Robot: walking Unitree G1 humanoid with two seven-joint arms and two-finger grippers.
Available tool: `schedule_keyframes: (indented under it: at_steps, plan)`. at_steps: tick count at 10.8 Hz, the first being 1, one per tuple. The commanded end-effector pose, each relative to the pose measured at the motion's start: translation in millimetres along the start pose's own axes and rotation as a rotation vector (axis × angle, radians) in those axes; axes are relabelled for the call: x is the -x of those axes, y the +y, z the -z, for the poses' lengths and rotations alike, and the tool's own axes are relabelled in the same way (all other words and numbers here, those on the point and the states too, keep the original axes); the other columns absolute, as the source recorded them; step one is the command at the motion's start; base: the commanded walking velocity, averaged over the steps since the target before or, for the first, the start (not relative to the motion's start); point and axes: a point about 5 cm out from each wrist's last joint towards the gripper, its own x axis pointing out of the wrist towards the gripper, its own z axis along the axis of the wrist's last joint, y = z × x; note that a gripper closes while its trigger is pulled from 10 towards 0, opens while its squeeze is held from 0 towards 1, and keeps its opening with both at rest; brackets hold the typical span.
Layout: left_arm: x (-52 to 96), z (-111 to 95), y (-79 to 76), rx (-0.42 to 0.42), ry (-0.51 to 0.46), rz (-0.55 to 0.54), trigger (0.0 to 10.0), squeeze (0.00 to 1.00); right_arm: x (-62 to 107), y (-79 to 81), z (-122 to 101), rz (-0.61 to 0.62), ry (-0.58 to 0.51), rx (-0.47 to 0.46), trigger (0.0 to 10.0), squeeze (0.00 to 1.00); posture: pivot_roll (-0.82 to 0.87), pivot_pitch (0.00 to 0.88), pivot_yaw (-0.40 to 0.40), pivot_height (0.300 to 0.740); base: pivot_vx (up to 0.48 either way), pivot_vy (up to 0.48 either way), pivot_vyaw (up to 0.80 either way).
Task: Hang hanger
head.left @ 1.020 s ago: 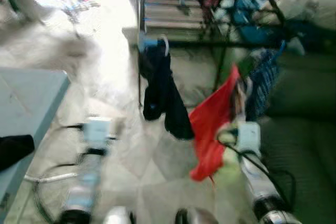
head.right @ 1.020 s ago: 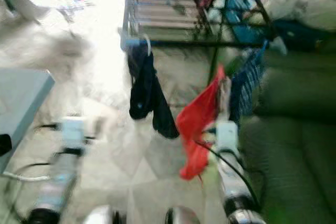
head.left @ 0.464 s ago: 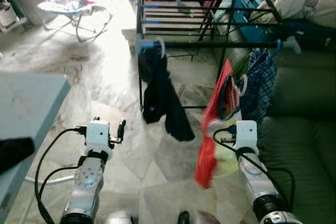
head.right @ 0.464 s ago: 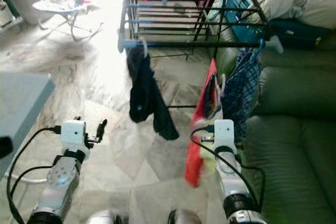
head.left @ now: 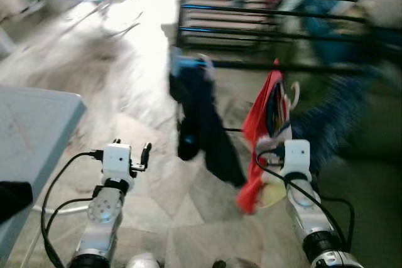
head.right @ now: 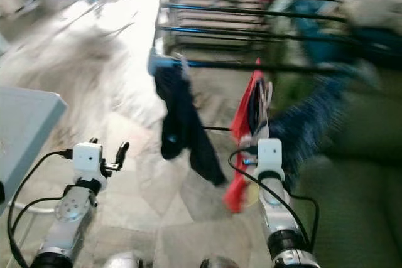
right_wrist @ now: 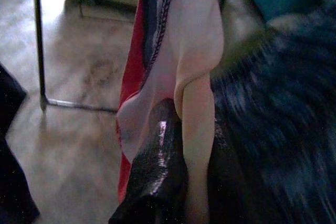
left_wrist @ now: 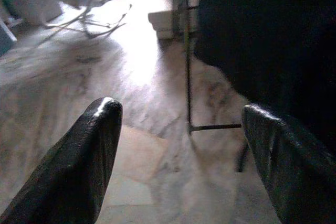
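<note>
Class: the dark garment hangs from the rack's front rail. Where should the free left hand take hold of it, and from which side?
Grip the dark garment at its narrow bunched top, just under the white hanger. The left hand, open and low on its left, should rise from that side; the red garment crowds the other.

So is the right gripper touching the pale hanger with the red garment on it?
Touching. In the right wrist view a black finger of the right gripper presses against the pale hanger, with the red garment draped just behind.
</note>
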Motion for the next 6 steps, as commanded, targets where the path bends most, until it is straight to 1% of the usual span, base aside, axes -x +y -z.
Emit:
schedule_keyframes:
  at_steps: [1,4,6]
  plan:
    - [-3.3,-2.9,-3.2,0.006,-0.004,0.015,10.0,0.0,-2.6,-9.5,-16.6,0.04,-0.103,0.011,10.0,0.0,0.03,0.077,-0.05,0.74,0.439,0.0,0.0]
    - [-4.0,-3.8,-4.5,0.001,-0.012,0.017,10.0,0.0,-3.0,-9.9,-19.3,0.041,-0.12,0.019,10.0,0.0,0.04,0.077,-0.055,0.74,0.43,0.0,0.0]
    - [-3.6,-4.4,-5.3,-0.001,-0.023,0.01,10.0,0.0,-3.4,-8.8,-18.0,0.03,-0.109,0.025,10.0,0.0,0.04,0.077,-0.055,0.74,0.0,0.0,0.0]
